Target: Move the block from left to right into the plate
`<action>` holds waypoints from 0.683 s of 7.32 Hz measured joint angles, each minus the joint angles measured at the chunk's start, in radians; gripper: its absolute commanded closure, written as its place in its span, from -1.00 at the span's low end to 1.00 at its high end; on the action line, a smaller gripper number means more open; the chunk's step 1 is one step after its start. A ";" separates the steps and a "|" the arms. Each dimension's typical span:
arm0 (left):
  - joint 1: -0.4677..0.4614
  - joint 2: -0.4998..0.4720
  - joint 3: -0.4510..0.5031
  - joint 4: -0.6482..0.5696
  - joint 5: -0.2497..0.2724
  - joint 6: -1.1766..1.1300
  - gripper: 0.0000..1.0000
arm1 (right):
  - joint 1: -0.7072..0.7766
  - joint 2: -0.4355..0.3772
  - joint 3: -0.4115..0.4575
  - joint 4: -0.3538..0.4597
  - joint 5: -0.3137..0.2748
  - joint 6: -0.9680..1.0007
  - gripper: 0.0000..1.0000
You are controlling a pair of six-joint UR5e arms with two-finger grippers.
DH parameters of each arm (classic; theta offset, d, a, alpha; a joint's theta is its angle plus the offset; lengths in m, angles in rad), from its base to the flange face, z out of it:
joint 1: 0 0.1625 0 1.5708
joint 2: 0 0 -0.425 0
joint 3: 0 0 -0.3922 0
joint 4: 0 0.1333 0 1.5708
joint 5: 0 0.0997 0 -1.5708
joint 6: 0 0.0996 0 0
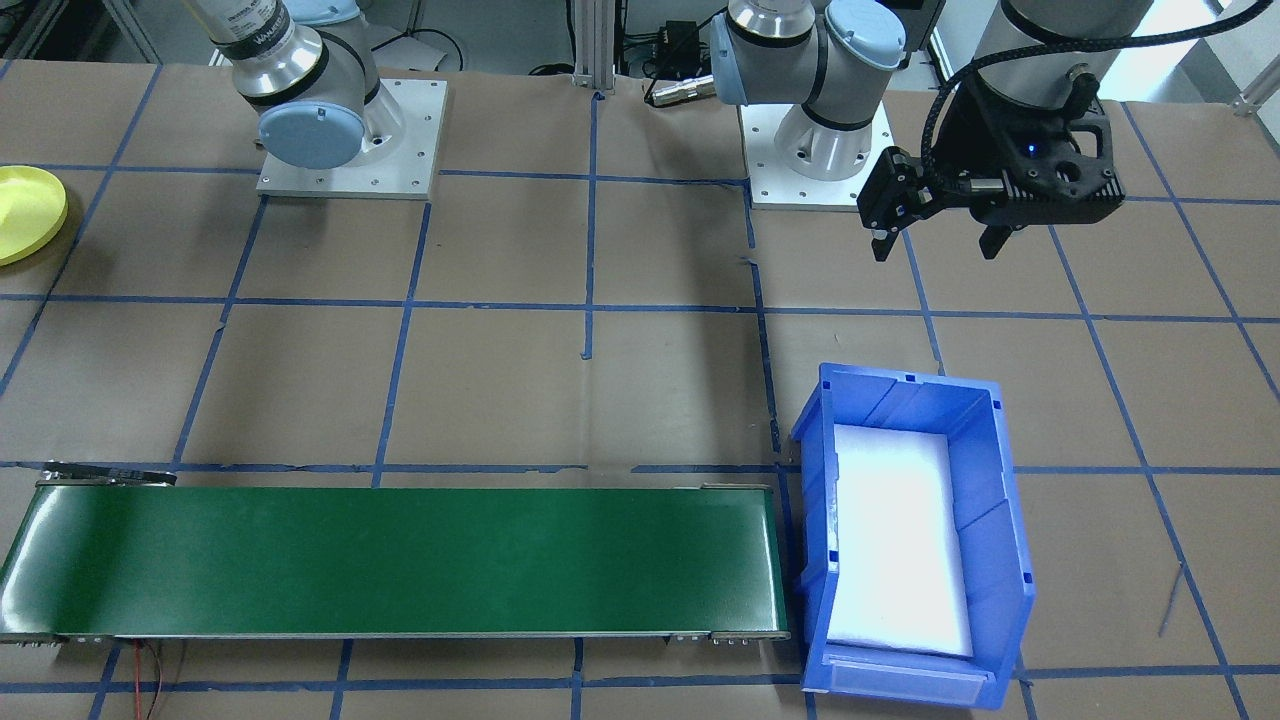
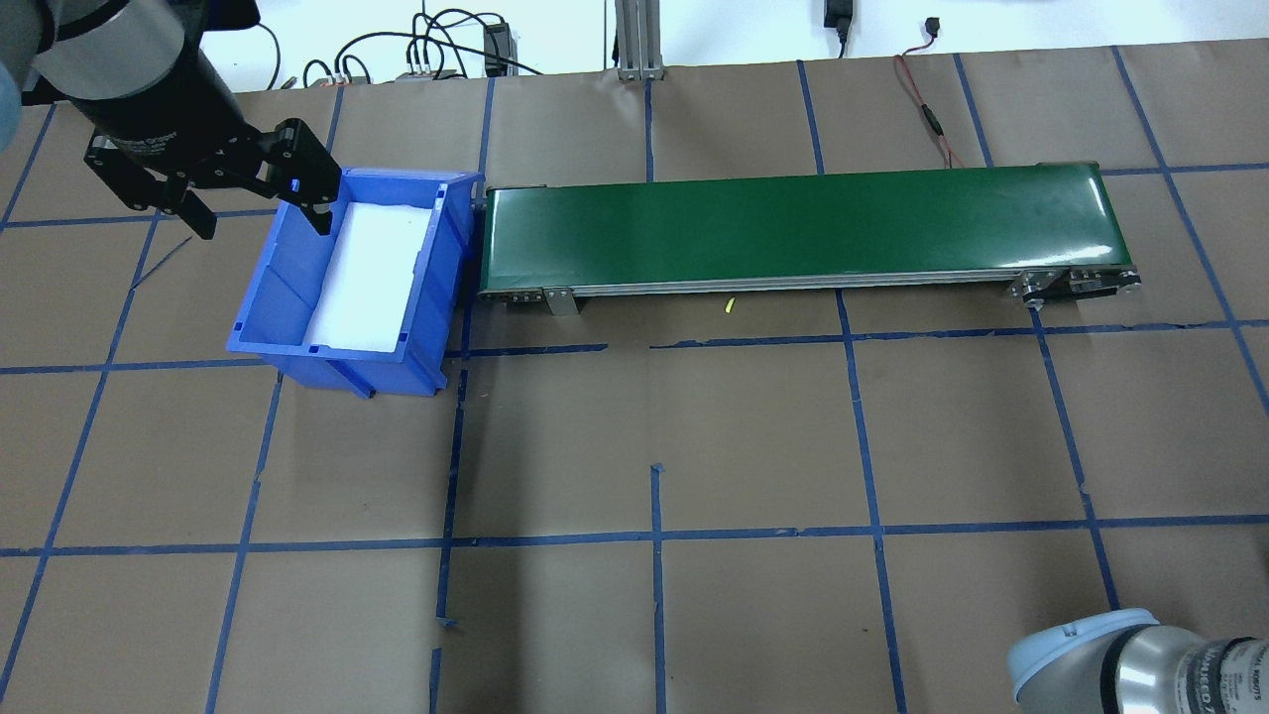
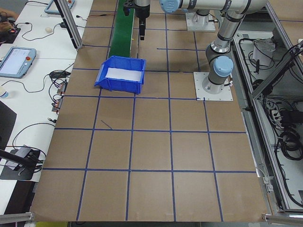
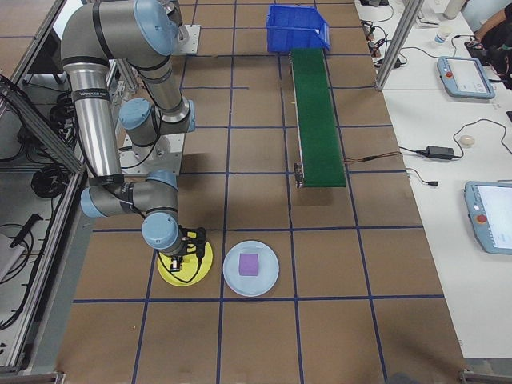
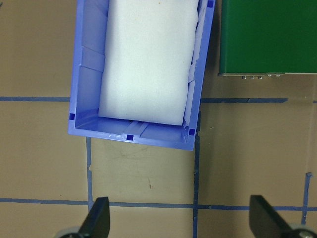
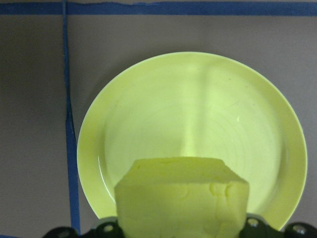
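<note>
Little could be read. A black band of white lettering ran around the right arm (image 1: 262,40) at the front view's top left, and similar white print marked the same arm in the overhead view, but both were too small and blurred to make out.
</note>
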 measured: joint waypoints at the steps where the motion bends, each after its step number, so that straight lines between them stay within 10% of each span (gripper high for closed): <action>1: 0.000 0.000 0.000 0.000 0.000 0.000 -1.00 | 0.000 0.007 0.001 -0.001 0.002 -0.005 -0.58; 5: 0.000 0.000 0.000 0.001 -0.001 0.000 -1.00 | 0.000 0.028 -0.005 -0.003 0.004 -0.004 -0.65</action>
